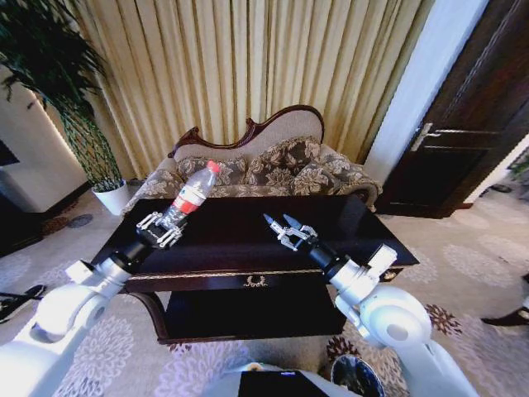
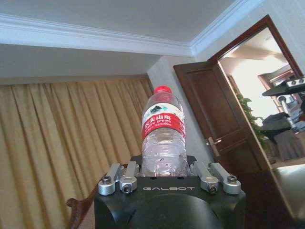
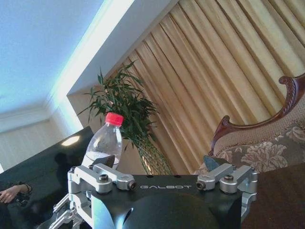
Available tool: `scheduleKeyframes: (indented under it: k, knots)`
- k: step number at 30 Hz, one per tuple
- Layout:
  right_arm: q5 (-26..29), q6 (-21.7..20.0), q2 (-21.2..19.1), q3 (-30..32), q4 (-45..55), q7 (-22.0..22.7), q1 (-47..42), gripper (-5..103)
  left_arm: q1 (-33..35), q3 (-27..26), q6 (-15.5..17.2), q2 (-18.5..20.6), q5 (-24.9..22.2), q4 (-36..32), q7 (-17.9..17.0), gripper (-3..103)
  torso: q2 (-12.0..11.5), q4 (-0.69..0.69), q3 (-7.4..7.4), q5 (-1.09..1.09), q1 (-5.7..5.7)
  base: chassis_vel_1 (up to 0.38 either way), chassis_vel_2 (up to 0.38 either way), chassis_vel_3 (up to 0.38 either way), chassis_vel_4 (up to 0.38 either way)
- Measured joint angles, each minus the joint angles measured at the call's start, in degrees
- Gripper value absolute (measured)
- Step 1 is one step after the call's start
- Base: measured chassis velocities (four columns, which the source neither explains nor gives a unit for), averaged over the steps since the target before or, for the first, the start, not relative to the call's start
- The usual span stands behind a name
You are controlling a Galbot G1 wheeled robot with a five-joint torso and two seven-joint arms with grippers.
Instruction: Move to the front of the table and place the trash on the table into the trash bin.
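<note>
Our left gripper (image 1: 162, 229) is clenched on the base of the clear plastic bottle (image 1: 192, 193), lifted over the table's (image 1: 223, 248) left side. We judge it light, slick and crushable. Right gripper (image 1: 283, 227) hovers open mid-table.

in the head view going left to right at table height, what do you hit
white plant pot → left gripper holding the bottle → right gripper, open over the table → dark door
</note>
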Motion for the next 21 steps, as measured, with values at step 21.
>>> scheduleKeyframes:
  k: [21]
  knots:
    - [0.05,0.51,-2.06,0.89,0.16,-0.01,0.58,100,-7.28,10.57,-1.02,5.03,-0.53,2.59,-2.05,41,0.0,0.0,0.0,-0.02,0.01,0.0,0.0,0.0,0.0]
